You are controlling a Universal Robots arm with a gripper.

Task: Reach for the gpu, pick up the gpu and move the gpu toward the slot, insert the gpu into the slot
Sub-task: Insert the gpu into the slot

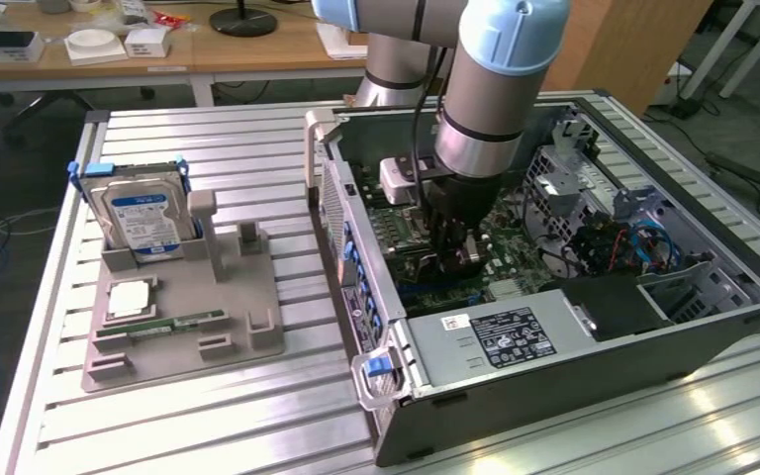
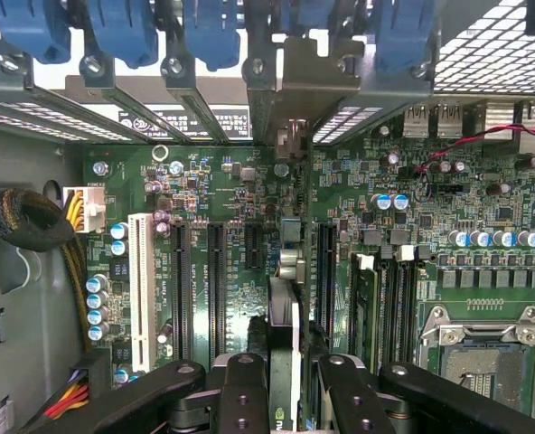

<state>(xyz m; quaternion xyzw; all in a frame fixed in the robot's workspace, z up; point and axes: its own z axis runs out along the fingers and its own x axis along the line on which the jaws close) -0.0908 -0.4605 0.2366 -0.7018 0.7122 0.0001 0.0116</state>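
I see the gripper (image 2: 284, 384) down inside the open computer case (image 1: 538, 396), its jaws clamped on the gpu (image 2: 283, 348), held edge-on above the motherboard (image 2: 249, 194). The card sits between dark expansion slots (image 2: 215, 289) on one side and memory sticks (image 2: 362, 307) on the other, with little room either way. Its bracket end points toward the case's rear wall. The hard drive (image 1: 142, 220) stands well apart on the surface (image 1: 195, 426).

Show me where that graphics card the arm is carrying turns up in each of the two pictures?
Exterior view: the gpu hangs under the gripper inside the open computer case, mostly hidden by the arm.
Wrist view: the gpu stands edge-on between the black gripper fingers, over the slots.
Shared landmark: the green motherboard.
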